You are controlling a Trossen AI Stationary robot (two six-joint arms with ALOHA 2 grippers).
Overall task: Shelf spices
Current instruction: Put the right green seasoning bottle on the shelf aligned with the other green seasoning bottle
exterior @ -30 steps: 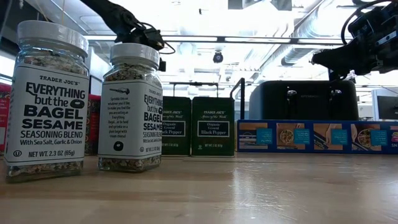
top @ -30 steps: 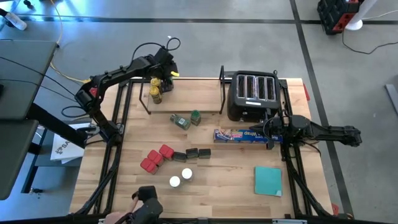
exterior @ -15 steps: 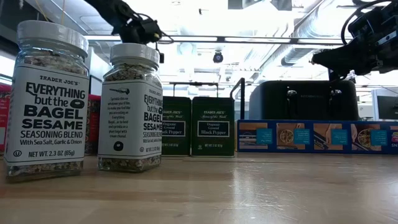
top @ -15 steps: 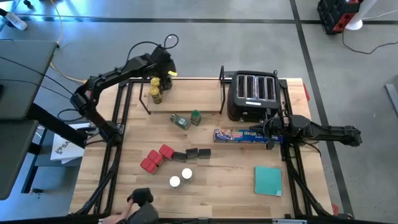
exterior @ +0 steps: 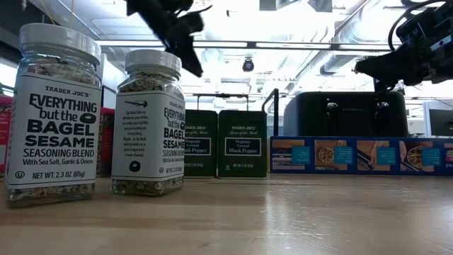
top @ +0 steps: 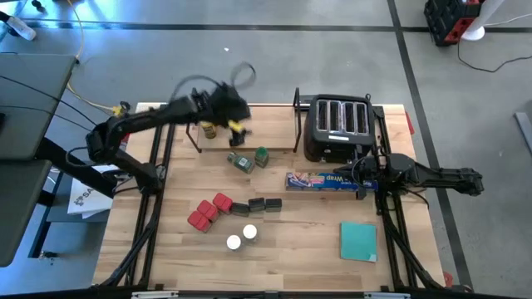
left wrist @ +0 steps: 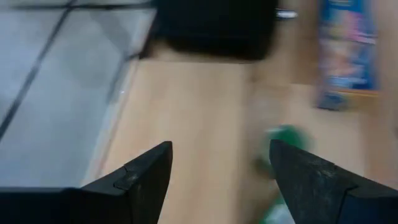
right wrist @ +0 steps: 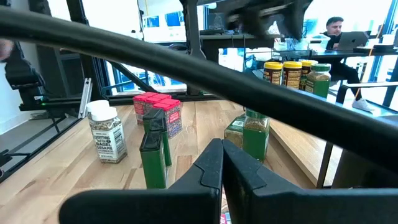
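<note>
Two arms work over a wooden table. Using the shelf as landmark: the left gripper, motion-blurred, hovers above its floor with jaws spread wide, holding nothing. Four jars stand in its left end, mostly hidden from above. In front lie two green-lidded jars, then three red tins, three dark tins and two white-capped jars. Right of it, in front of the toaster, the right gripper rests clamped shut over the blue box.
</note>
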